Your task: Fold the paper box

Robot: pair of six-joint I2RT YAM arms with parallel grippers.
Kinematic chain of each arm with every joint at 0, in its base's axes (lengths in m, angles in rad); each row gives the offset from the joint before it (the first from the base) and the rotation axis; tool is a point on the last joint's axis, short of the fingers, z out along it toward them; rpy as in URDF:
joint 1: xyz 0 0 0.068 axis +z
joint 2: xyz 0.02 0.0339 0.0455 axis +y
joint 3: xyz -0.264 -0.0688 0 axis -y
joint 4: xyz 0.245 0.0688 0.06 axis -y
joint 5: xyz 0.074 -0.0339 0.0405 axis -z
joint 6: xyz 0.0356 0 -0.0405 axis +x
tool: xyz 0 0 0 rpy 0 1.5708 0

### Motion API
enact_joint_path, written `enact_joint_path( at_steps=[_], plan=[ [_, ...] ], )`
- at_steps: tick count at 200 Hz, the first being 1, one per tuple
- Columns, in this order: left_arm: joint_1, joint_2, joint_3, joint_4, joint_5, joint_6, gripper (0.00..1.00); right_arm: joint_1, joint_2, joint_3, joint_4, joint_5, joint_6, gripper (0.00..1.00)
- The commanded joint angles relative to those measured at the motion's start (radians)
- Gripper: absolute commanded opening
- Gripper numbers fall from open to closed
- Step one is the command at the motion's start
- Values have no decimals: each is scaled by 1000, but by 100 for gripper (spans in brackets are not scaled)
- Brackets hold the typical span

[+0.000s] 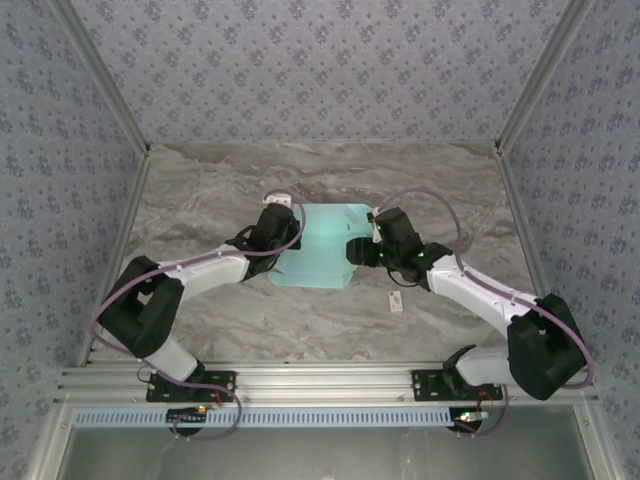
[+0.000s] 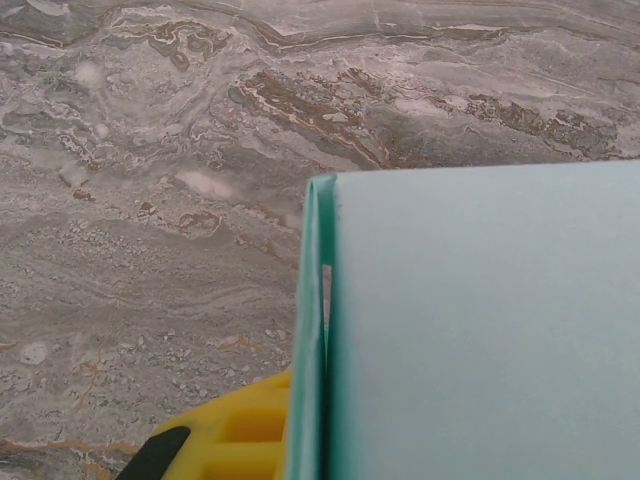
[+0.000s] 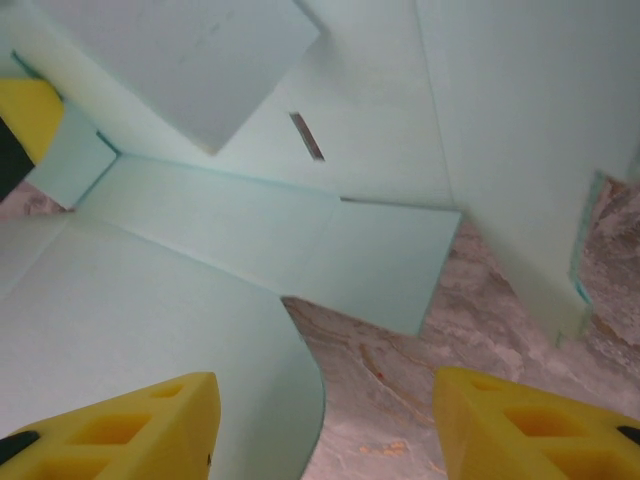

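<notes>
Arm bases (image 1: 190, 383) sit nearest; beyond them the pale turquoise paper box (image 1: 318, 250) rests on the marbled counter (image 1: 200, 200). The left claw (image 1: 283, 238) meets the box's left edge and the right claw (image 1: 362, 247) its right edge.

Left wrist: one yellow finger (image 2: 235, 435) sits beside the box's upright folded wall; the claw grips it.

Right wrist: yellow fingers (image 3: 150, 425) spread wide above the box's flaps, holding nothing.

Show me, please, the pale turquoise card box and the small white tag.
Pale turquoise card box (image 1: 320, 248): top external view, centre of its flat panel.
Small white tag (image 1: 396, 301): top external view, middle of the tag.
</notes>
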Motion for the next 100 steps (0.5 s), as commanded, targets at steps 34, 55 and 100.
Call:
enact_joint_path(
  at_steps=[34, 55, 100],
  plan=[
    [-1, -45, 4, 33, -7, 6, 0, -5, 49, -4, 132, -4, 67, 59],
    [-1, -48, 0, 36, -9, 4, 0, -4, 52, -9, 138, 3, 68, 58],
    [-1, -41, -5, 43, 0, -2, 0, -2, 49, -35, 225, -28, 42, 58]
  ],
)
